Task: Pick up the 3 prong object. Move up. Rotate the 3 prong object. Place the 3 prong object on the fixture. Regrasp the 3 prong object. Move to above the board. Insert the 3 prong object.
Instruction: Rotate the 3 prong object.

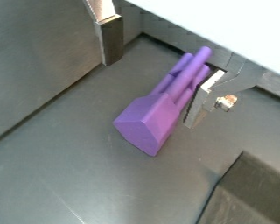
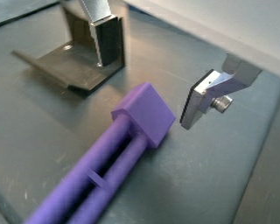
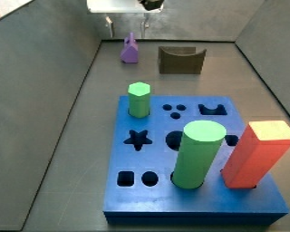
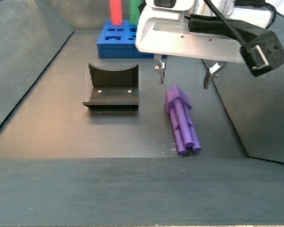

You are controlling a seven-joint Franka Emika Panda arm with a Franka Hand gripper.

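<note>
The 3 prong object (image 4: 183, 120), a purple block with three long round prongs, lies flat on the grey floor; both wrist views show it too (image 1: 164, 105) (image 2: 116, 153). My gripper (image 4: 184, 82) hangs open just above its far end, one silver finger (image 1: 111, 37) on each side and neither touching it. In a side view the gripper (image 3: 127, 14) shows at the top edge over the object (image 3: 130, 50). The dark fixture (image 4: 111, 86) (image 3: 180, 60) stands beside the object with nothing on it. The blue board (image 3: 154, 168) is in the near part of that side view.
On the board stand a green hexagonal peg (image 3: 138, 98), a tall green cylinder (image 3: 198, 154) and an orange-red block (image 3: 259, 152). Grey walls enclose the floor; the 3 prong object lies close to one wall (image 4: 245, 111). The fixture (image 2: 66, 66) sits near one finger.
</note>
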